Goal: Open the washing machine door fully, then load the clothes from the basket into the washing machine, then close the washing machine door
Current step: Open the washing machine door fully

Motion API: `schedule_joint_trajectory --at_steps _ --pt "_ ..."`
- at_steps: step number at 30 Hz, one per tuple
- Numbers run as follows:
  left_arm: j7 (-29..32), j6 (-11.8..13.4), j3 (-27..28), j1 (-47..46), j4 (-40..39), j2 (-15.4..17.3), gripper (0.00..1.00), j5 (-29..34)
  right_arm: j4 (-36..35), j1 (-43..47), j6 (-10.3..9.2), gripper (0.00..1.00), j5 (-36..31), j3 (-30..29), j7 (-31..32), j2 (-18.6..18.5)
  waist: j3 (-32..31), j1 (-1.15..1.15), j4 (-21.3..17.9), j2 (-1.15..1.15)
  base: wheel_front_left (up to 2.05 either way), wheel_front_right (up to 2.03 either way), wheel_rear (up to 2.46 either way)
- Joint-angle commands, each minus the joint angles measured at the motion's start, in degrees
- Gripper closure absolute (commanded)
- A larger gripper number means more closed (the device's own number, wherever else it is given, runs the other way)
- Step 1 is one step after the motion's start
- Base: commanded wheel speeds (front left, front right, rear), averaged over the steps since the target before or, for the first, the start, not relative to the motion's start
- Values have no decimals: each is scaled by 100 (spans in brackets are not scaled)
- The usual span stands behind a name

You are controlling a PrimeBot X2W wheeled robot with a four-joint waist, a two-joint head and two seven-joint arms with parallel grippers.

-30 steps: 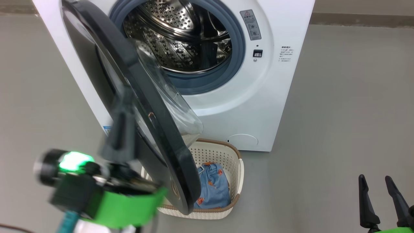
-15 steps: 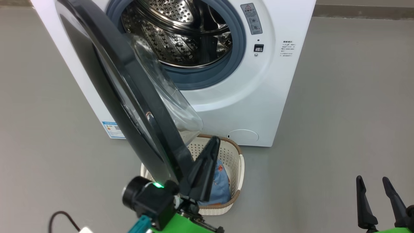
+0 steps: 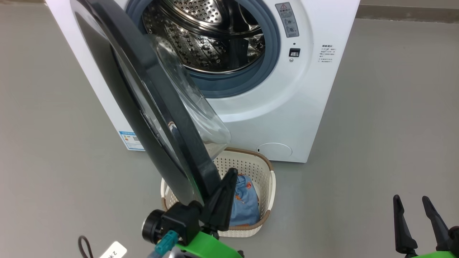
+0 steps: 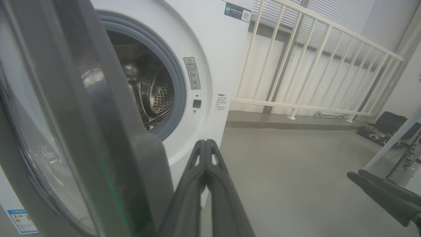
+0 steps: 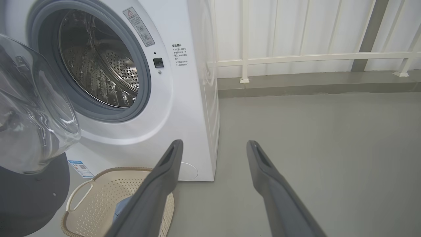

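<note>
Nearest, left gripper (image 3: 229, 175) pinched shut on nothing beside the half-open washing machine door (image 3: 195, 154), right gripper (image 3: 410, 200) spread wide at near right; just beyond, clothes (image 3: 245, 202) in the basket (image 3: 267, 168), likely soft and light, best pinched at a raised fold; farthest, the washing machine (image 3: 287, 118).

Red warning triangle (image 3: 283, 6) atop grey sticker (image 3: 287, 21), washing machine (image 3: 287, 118) front; remaining print illegible.
</note>
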Motion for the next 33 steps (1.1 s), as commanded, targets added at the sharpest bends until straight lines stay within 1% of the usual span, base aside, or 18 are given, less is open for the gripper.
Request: schedule_joint_trajectory --at_steps 1,6,13,25,33 --pt "-80 40 183 -236 -99 3 100 -44 -164 -190 32 0 18 140 -3 -97 -2 0 2 0 0 0 0" --pt "-203 66 228 -297 195 7 100 -87 -149 -157 32 0 17 118 6 -97 -28 0 38 0 0 0 0" --pt "-206 56 203 -319 434 84 100 -74 -114 -139 32 0 55 109 21 -97 -62 0 108 0 0 0 0" --pt "-347 220 382 -315 618 165 100 -136 -61 -151 32 0 104 79 19 -97 -50 0 271 0 0 0 0" --pt "-364 239 342 -248 575 214 100 -145 -20 -156 32 0 104 40 27 -97 -50 0 483 0 0 0 0"
